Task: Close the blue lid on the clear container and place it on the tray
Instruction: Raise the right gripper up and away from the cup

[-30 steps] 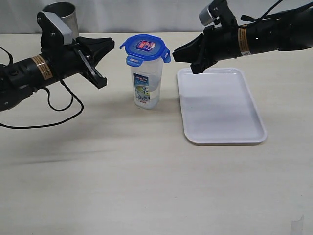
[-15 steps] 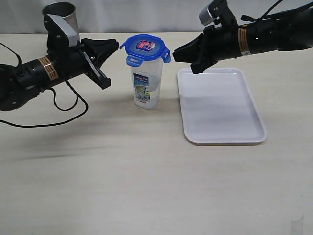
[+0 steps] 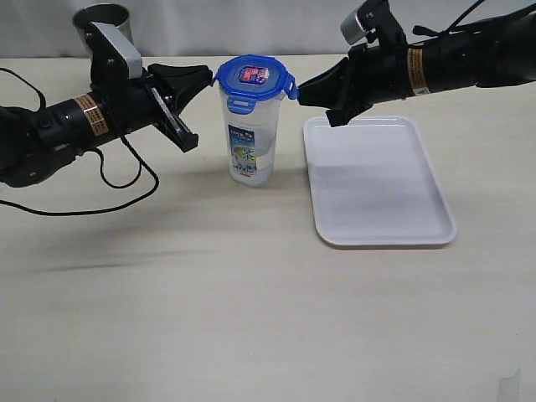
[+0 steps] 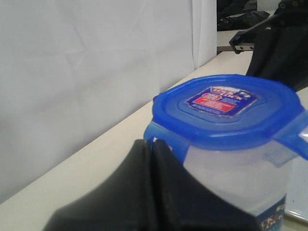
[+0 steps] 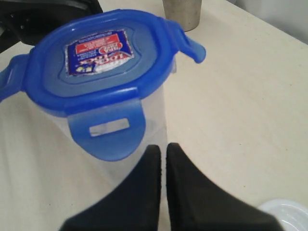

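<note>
The clear container (image 3: 250, 142) stands upright on the table left of the tray (image 3: 381, 188). The blue lid (image 3: 254, 75) sits on top of it, with its flaps sticking out. My left gripper (image 3: 208, 77) is shut, and its tip is against the lid's left flap (image 4: 162, 138). My right gripper (image 3: 303, 90) is shut too, with its tip at the lid's right edge. In the left wrist view the lid (image 4: 226, 103) lies just past the closed gripper (image 4: 153, 143). In the right wrist view the closed gripper (image 5: 162, 147) is beside a hanging flap (image 5: 108, 131) of the lid (image 5: 96, 57).
A steel cup (image 3: 102, 21) stands at the back left behind my left arm, also seen as the cup (image 5: 182, 12) in the right wrist view. The white tray holds nothing. A black cable (image 3: 126, 180) hangs in a loop from the left arm.
My left gripper has moved right until it reached the lid's left flap. The lid has shifted slightly right, toward the right gripper. The right arm has stayed still.
</note>
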`<state>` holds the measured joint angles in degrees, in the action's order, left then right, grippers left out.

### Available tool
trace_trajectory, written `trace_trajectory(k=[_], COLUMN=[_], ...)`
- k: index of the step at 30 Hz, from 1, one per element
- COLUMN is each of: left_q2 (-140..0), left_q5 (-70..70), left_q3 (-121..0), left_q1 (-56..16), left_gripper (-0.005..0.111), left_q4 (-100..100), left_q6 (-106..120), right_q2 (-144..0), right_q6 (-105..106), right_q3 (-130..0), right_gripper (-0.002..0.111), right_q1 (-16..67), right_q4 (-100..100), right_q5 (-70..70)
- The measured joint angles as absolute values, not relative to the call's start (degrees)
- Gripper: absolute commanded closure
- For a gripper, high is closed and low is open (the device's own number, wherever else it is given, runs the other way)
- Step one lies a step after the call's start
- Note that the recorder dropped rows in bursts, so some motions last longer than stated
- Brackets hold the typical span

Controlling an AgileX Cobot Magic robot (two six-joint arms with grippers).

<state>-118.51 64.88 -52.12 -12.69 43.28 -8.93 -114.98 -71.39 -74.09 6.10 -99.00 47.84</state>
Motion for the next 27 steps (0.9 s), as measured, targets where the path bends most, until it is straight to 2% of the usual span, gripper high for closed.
trace_trajectory(k=[14,18,27], left_q2=[-118.51,-118.51,-118.51], left_q5=[63.55,62.97,60.42], left_q3=[-52.12,-52.12,-52.12], left_q1=[-10.68,-10.68,-10.68], left_gripper=[0.107,0.107,0.107], left_q4=[43.24,43.24,42.88], left_q6=[-8.78,-8.78,-8.92], right_q2=[-114.87,-110.58,-99.12], right_q6=[-71.15,-73.09,-80.11], right_q3=[-74.09,-73.92,-69.18], right_gripper=[0.104,0.104,0.104], right_q1=[6.1,6.1,9.28], right_q4=[-99.23,-99.63,-100.09], right_q5=[46.23,45.13,24.48])
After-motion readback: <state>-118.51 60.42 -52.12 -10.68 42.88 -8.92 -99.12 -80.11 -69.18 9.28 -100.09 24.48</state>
